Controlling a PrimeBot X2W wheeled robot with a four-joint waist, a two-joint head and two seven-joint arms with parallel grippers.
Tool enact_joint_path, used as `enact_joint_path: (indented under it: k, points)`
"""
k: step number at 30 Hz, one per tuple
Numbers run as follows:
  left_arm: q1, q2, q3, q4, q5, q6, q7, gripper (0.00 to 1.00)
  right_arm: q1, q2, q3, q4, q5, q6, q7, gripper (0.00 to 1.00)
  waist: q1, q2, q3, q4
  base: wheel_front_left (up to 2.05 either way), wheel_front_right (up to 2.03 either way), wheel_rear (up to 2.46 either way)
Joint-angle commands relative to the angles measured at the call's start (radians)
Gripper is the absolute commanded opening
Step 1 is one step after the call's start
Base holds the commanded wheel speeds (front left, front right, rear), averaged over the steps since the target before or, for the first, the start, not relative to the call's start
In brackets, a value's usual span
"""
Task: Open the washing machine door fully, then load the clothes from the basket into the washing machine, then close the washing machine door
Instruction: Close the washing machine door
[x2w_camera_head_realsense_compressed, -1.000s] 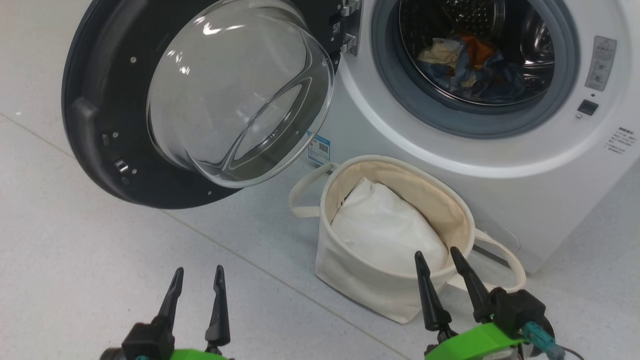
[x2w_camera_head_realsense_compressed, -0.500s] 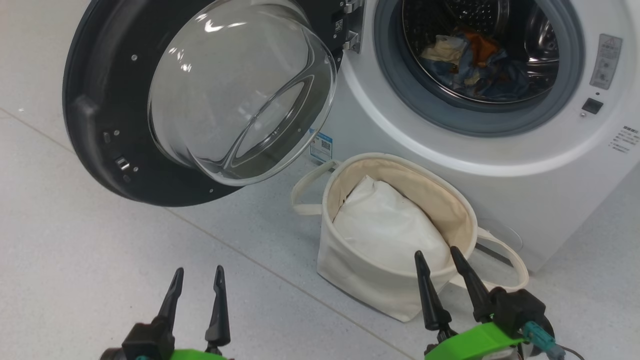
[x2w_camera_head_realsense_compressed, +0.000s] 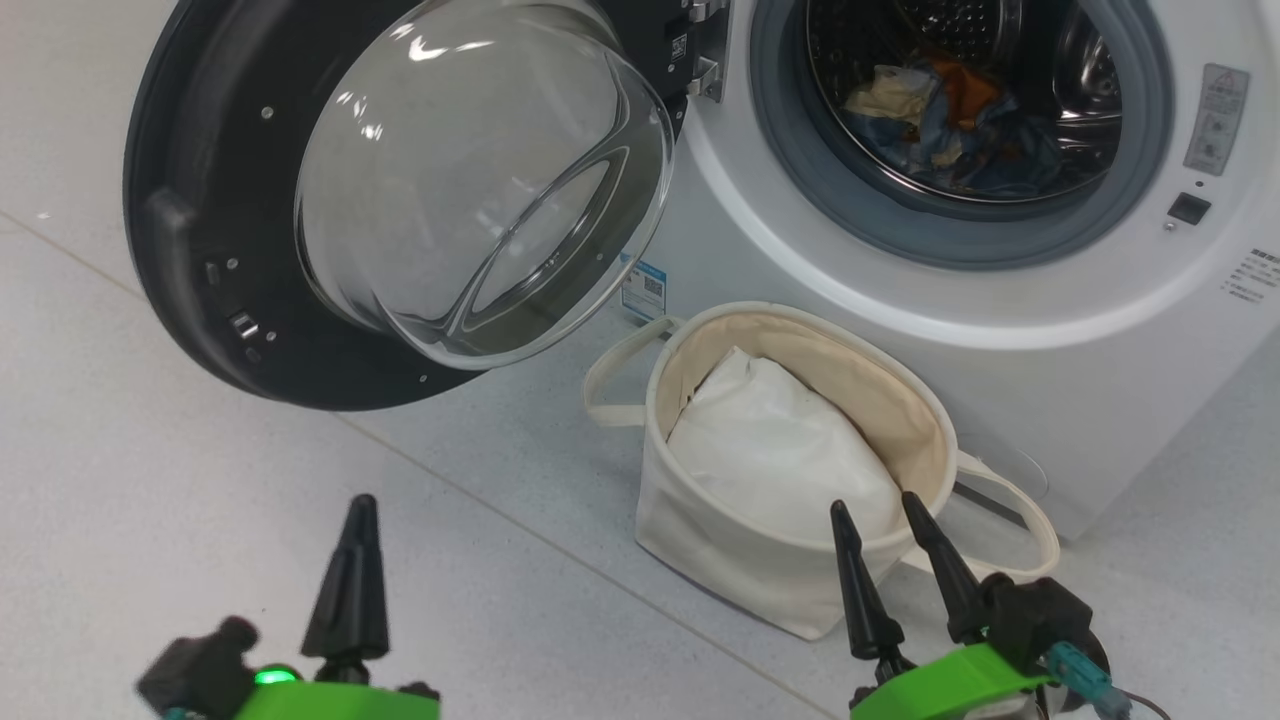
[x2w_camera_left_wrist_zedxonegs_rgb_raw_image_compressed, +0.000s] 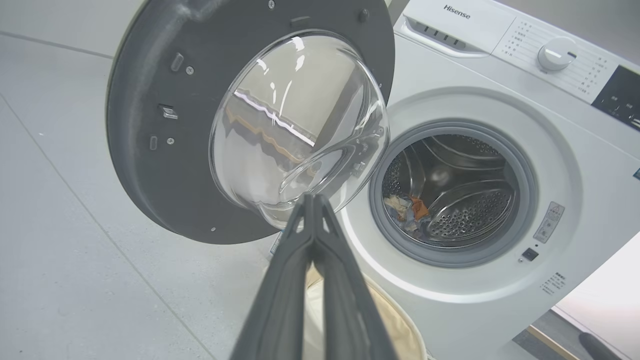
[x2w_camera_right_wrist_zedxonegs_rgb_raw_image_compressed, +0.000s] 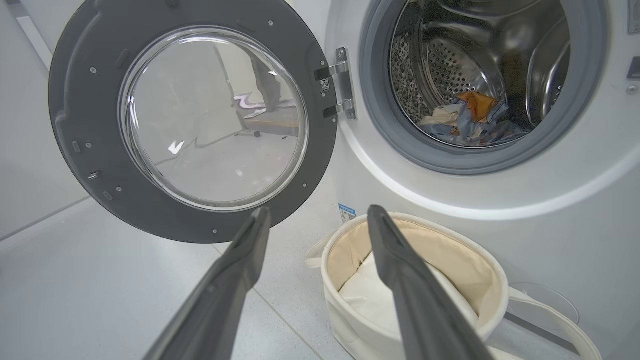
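Note:
The washing machine (x2w_camera_head_realsense_compressed: 800, 270) (x2w_camera_left_wrist_zedxonegs_rgb_raw_image_compressed: 475, 310) (x2w_camera_right_wrist_zedxonegs_rgb_raw_image_compressed: 450, 195) stands with its door (x2w_camera_head_realsense_compressed: 200, 200) (x2w_camera_left_wrist_zedxonegs_rgb_raw_image_compressed: 150, 150) (x2w_camera_right_wrist_zedxonegs_rgb_raw_image_compressed: 80, 150) swung wide to the left, glass bowl bulging outward. Blue, cream and orange clothes (x2w_camera_head_realsense_compressed: 950, 120) (x2w_camera_left_wrist_zedxonegs_rgb_raw_image_compressed: 407, 210) (x2w_camera_right_wrist_zedxonegs_rgb_raw_image_compressed: 465, 122) lie in the steel drum. The cream basket (x2w_camera_head_realsense_compressed: 700, 540) (x2w_camera_right_wrist_zedxonegs_rgb_raw_image_compressed: 350, 315) sits on the floor in front of the machine, with a plain white padded bag inside. My left gripper (x2w_camera_head_realsense_compressed: 358, 510) (x2w_camera_left_wrist_zedxonegs_rgb_raw_image_compressed: 312, 197) is shut on nothing, low at the left, apart from the door. My right gripper (x2w_camera_head_realsense_compressed: 872, 510) (x2w_camera_right_wrist_zedxonegs_rgb_raw_image_compressed: 315, 215) stands open just before the basket's near rim.
Pale grey floor (x2w_camera_head_realsense_compressed: 150, 500) stretches left of the basket and under the door. The basket's loop handles (x2w_camera_head_realsense_compressed: 1010, 520) stick out to both sides. The machine's control panel with a dial (x2w_camera_left_wrist_zedxonegs_rgb_raw_image_compressed: 555, 52) shows in the left wrist view.
My left gripper has shut, its two fingers now pressed together, and has risen slightly. The right gripper stays as it was. The head camera has shifted a little.

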Motion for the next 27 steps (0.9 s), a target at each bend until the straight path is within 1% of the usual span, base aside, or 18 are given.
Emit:
enact_joint_path:
  k: [1, 3, 5, 7, 9, 12, 14, 16, 19, 21, 25, 27]
  points:
    - [-0.026, 0.007, 0.05, -0.044, -0.04, -0.021, -0.005, 0.0, -0.029, -0.003, 0.015, -0.029, 0.008, 0.0, -0.005, 1.0, 0.0, -0.0001, 0.002, 0.0, 0.0, 0.0, 0.0]
    - [-0.033, 0.007, 0.083, -0.052, -0.144, -0.069, -0.005, 0.0, -0.029, -0.003, 0.013, -0.026, 0.006, 0.0, -0.005, 1.0, 0.0, -0.0001, 0.005, 0.0, 0.0, 0.0, 0.0]
    - [-0.046, 0.007, 0.101, -0.052, -0.239, -0.132, -0.005, 0.0, -0.032, -0.003, 0.015, -0.022, 0.002, 0.0, -0.005, 1.0, 0.0, -0.0001, 0.008, 0.001, 0.0, 0.0, 0.0]
    - [-0.064, 0.013, 0.124, -0.065, -0.366, -0.168, 0.009, 0.0, -0.035, -0.003, 0.021, -0.02, -0.001, 0.0, -0.005, 1.0, 0.0, -0.0001, 0.013, -0.001, 0.0, 0.0, 0.0]
    - [-0.089, 0.042, 0.165, -0.107, -0.53, -0.18, 0.067, 0.0, -0.04, -0.003, 0.022, -0.021, -0.004, 0.0, -0.005, 1.0, 0.0, -0.0001, 0.021, -0.003, 0.0, 0.0, 0.0]
    - [-0.132, 0.101, 0.268, -0.191, -0.794, -0.183, 0.178, 0.0, -0.048, -0.003, 0.019, -0.026, -0.013, 0.0, -0.005, 1.0, 0.0, -0.0001, 0.038, -0.008, 0.0, 0.0, 0.0]
    - [-0.162, 0.155, 0.342, -0.226, -0.918, -0.182, 0.243, 0.0, -0.053, -0.003, 0.014, -0.025, -0.022, 0.0, -0.005, 1.0, 0.0, -0.0001, 0.052, -0.012, 0.0, 0.0, 0.0]
    - [-0.196, 0.218, 0.413, -0.229, -0.991, -0.16, 0.286, 0.0, -0.058, -0.003, 0.01, -0.024, -0.031, 0.0, -0.005, 1.0, 0.0, -0.0001, 0.067, -0.015, 0.0, 0.0, 0.0]
    - [-0.265, 0.297, 0.502, -0.166, -1.122, -0.093, 0.365, 0.0, -0.069, -0.003, 0.013, -0.022, -0.045, 0.0, -0.005, 1.0, 0.0, -0.0001, 0.091, -0.024, 0.0, 0.0, 0.0]
    - [-0.317, 0.352, 0.546, -0.097, -1.197, -0.051, 0.42, 0.0, -0.079, -0.003, 0.015, -0.02, -0.056, 0.0, -0.005, 1.0, 0.0, -0.0001, 0.109, -0.03, 0.0, 0.0, 0.0]
    - [-0.428, 0.457, 0.599, 0.084, -1.279, 0.007, 0.492, 0.0, -0.101, -0.003, 0.011, -0.015, -0.086, 0.0, -0.005, 1.0, 0.0, -0.0001, 0.148, -0.041, 0.0, 0.0, 0.0]
    - [-0.486, 0.505, 0.61, 0.184, -1.287, 0.02, 0.505, 0.0, -0.112, -0.003, 0.008, -0.012, -0.103, 0.0, -0.005, 1.0, 0.0, -0.0001, 0.168, -0.048, 0.0, 0.0, 0.0]
